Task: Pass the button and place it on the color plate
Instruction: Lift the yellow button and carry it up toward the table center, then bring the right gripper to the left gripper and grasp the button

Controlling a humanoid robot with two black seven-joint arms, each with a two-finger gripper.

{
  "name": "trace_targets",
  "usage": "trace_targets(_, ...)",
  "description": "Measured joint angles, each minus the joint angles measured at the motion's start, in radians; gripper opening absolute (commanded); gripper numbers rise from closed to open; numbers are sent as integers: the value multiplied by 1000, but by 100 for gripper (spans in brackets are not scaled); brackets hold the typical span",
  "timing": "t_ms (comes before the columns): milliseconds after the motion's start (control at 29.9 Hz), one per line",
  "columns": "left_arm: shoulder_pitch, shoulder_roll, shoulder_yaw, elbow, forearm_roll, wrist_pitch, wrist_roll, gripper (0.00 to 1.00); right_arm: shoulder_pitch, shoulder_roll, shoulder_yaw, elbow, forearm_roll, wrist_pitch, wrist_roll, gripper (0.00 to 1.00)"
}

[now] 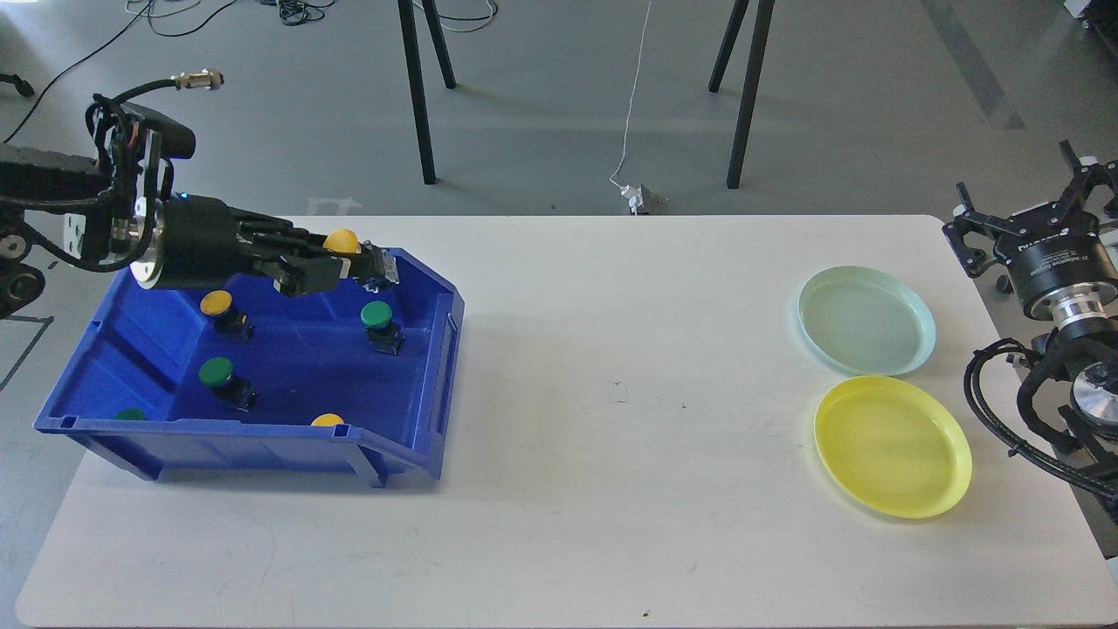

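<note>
The blue bin (262, 384) on the white table (559, 489) is the landmark here: nearest the camera, just inside its front wall, a yellow button (327, 420) and a green button (131, 414) peek over the rim; deeper in sit more green and yellow ones. At the bin's far wall the left gripper (371, 269) appears closed on a yellow-capped button (342, 241), the cap showing just above its fingers. My worry is a shallow grip, so the button may slip or twist during the handover. Far to the right of the bin lie the yellow plate (893, 445) and green plate (866, 320); the right gripper (1079, 188) waits beyond them, fingers spread
</note>
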Motion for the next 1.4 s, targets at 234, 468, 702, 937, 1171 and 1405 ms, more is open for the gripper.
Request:
trace_targets(234, -41, -216, -28, 93, -266, 0, 0, 4, -95, -96, -47, 190, -69, 0, 2, 99)
trace_targets(468, -19, -577, -61, 377, -463, 1, 0, 4, -136, -183, -127, 426, -337, 0, 1, 99)
trace_targets(702, 33, -648, -140, 419, -480, 0, 0, 4, -64, -115, -299, 496, -368, 0, 1, 99)
trace_targets(937, 50, -649, -150, 418, -481, 0, 0, 4, 105, 48, -404, 415, -366, 0, 36, 99)
trace_targets(1171, 50, -650, -151, 418, -488, 0, 0, 4, 194, 188, -410, 326, -359, 0, 74, 99)
trace_targets(1405, 50, -649, -152, 420, -491, 0, 0, 4, 209, 240, -413, 312, -360, 0, 79, 95)
